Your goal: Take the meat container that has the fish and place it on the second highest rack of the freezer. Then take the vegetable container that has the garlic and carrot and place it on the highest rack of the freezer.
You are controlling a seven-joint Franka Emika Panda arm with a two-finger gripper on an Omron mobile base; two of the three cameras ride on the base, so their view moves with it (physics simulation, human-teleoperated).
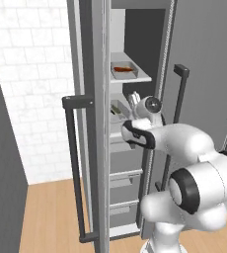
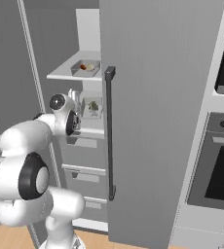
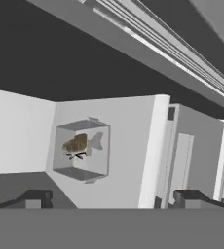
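**Fish tray shelved, gripper free**

The gripper (image 3: 111,198) stands with its jaws spread wide and nothing between them, just outside the open freezer (image 1: 93,123) at the height of the second highest rack (image 3: 128,151). In the hand view (rolled on its side, so the shelf reads as an upright white panel) the clear meat container (image 3: 81,150) sits flat on that rack, well apart from the fingertips (image 3: 33,198), with the fish (image 3: 80,143) lying inside it. The same container shows in the base views as a small tray (image 2: 93,108) on the shelf beside the wrist.

Above it, on the highest rack (image 1: 130,78), another tray (image 1: 124,70) already rests; from the left it holds something long and orange-red, from the right a reddish bit and a pale lump (image 2: 90,67). That looks like the carrot and garlic, though the contents are too small to be sure.

Judged from this, the first placement is done, and the second may be as well; what seems left is drawing the arm clear of the door (image 2: 158,121).
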